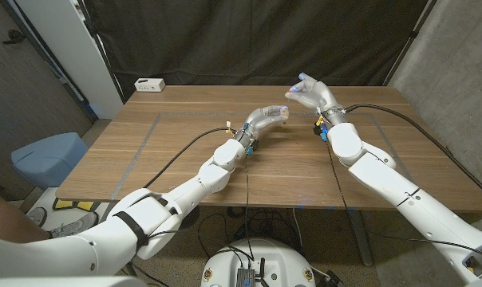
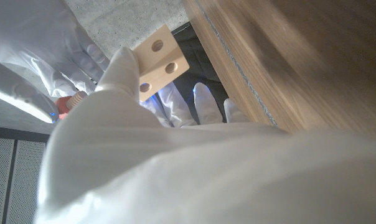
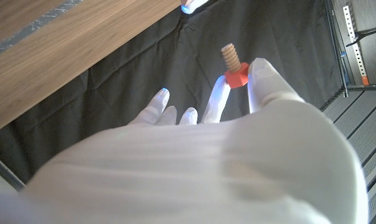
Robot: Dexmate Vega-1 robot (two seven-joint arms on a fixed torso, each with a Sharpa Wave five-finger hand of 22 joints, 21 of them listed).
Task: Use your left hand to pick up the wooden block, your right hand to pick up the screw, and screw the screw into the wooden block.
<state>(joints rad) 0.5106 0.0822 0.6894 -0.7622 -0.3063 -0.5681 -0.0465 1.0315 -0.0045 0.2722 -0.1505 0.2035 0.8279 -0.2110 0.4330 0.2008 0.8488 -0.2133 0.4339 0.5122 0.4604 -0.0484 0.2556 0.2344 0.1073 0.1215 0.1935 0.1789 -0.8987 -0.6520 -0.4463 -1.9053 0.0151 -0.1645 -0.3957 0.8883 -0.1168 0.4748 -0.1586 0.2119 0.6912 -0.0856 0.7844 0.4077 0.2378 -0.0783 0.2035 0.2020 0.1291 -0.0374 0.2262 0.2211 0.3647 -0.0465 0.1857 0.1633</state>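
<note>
The wooden block sits at the fingertips of the left hand, pinched so that its drilled face is left bare; that grip looks chosen to keep the holes clear for the screw. It is pale, smooth-sanded wood, flat and square-edged, with three round holes showing on the open face. In the head view the left hand holds it raised above the table, pointed toward the right hand.

The screw is pinched between the thumb and a finger of the right hand, the other fingers spread loosely beside it. Its shaft sticks out past the fingertips, free of the grip, which I judge is so the threads can enter a hole and the head can be turned. The shaft is tan, ridged with coarse threads, and looks like wood; the head is red, blocky and faceted, probably plastic.

The right hand is lifted higher than the left and a little apart from it, so screw and block do not yet meet.

Both hands wear white, thin, smooth gloves. The table beneath is brown wood grain with a faint grey line marked across it.
</note>
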